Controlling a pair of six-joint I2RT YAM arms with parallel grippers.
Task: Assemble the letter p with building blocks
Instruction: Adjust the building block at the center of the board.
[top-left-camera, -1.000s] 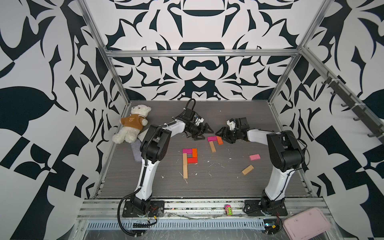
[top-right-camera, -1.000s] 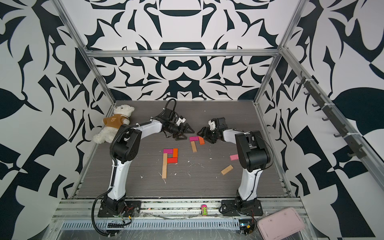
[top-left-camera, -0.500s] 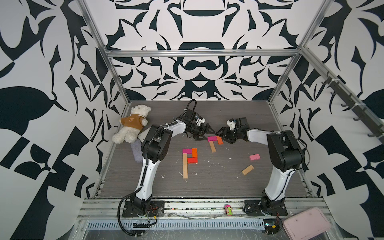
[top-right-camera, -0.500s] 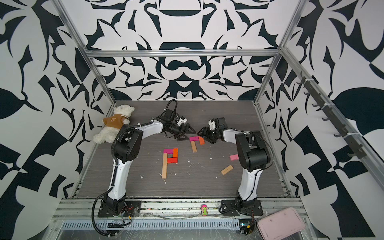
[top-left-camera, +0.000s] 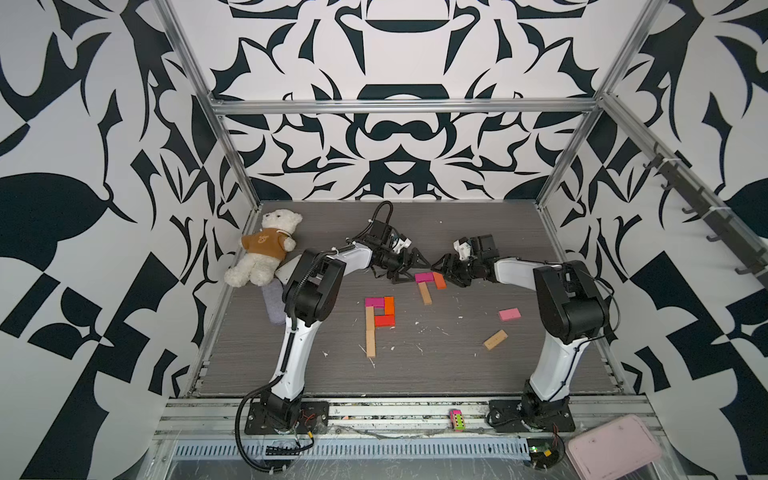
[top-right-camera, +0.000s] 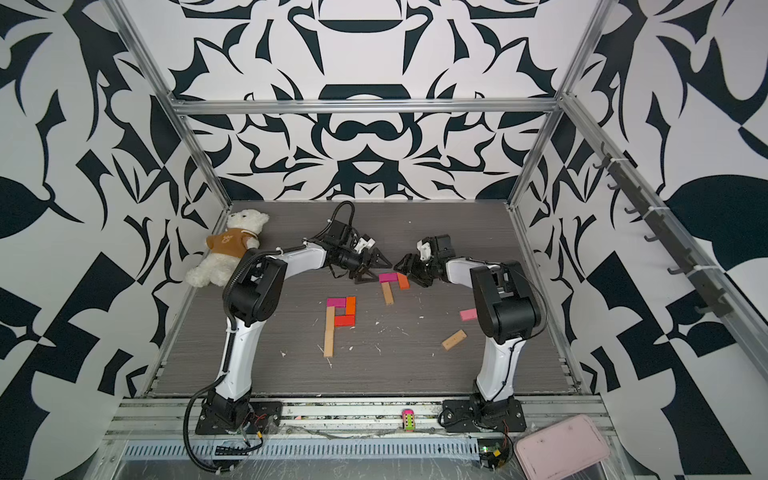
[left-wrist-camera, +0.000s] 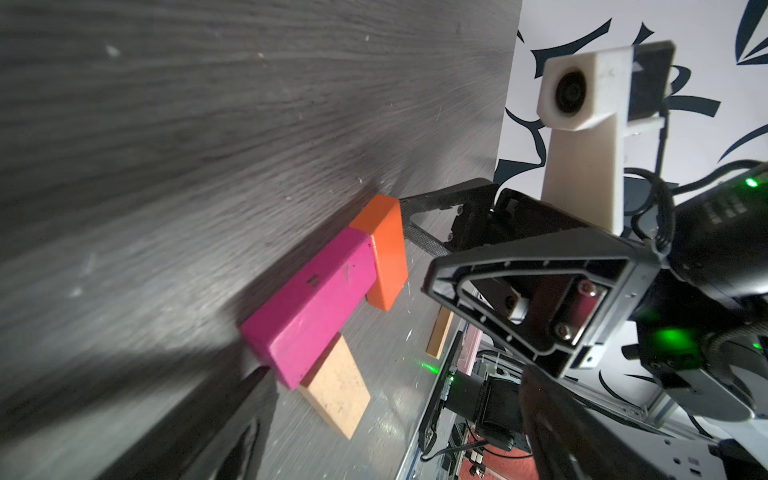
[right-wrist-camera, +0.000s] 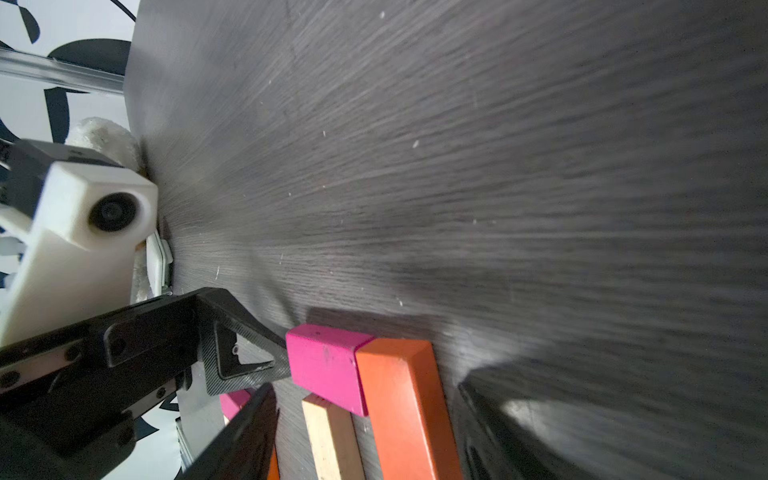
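Landmark: magenta wooden bar (top-left-camera: 424, 277), flat on the dark grey wood-grain table (top-left-camera: 457, 374). An orange wooden bar (top-left-camera: 439, 281) butts against its right end at a right angle. A short tan wooden bar (top-left-camera: 424, 293) touches its near side, slightly skewed.

The left gripper (top-left-camera: 410, 272) is just left of the magenta bar, fingers spread wide, holding nothing. One fingertip (right-wrist-camera: 257, 376) is at the bar's end; I can't tell if it touches.

The right gripper (top-left-camera: 445, 272) is just right of it, fingers released, straddling the orange bar with gaps showing.

Nearer than the magenta bar are four bars forming a P (top-left-camera: 384, 320). Well to its right and nearer lie a light pink bar (top-left-camera: 509, 314) and a loose tan bar (top-left-camera: 495, 339).
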